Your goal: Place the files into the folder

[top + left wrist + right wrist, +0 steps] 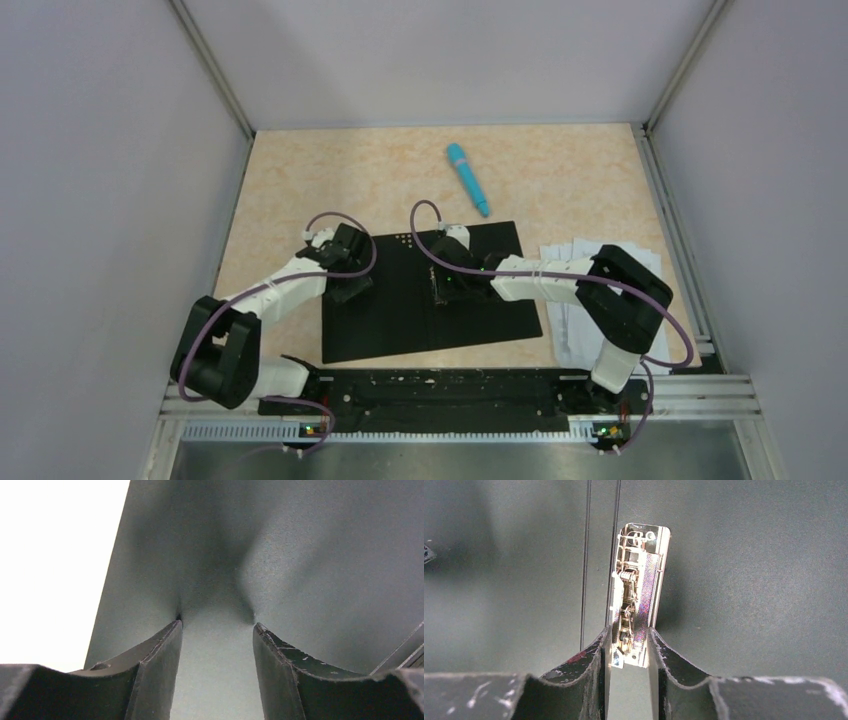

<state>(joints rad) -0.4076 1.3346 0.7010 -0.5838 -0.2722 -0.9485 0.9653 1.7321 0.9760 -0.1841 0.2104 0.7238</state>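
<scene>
The folder (400, 325) lies open and flat on the table, black inside facing up. My left gripper (347, 288) stands on its left half, tips on the black surface (310, 555); in the left wrist view that gripper (216, 620) is open, with nothing between the fingers. My right gripper (441, 287) is at the spine. In the right wrist view this gripper (628, 631) is shut on the near end of the metal spine clip (640, 575). The files (572, 335), white sheets, lie to the right of the folder, partly hidden under my right arm.
A blue pen-like stick (467, 177) lies on the tabletop beyond the folder. Walls enclose the table on the left, far and right sides. A rail (690, 280) runs along the right edge beside the files.
</scene>
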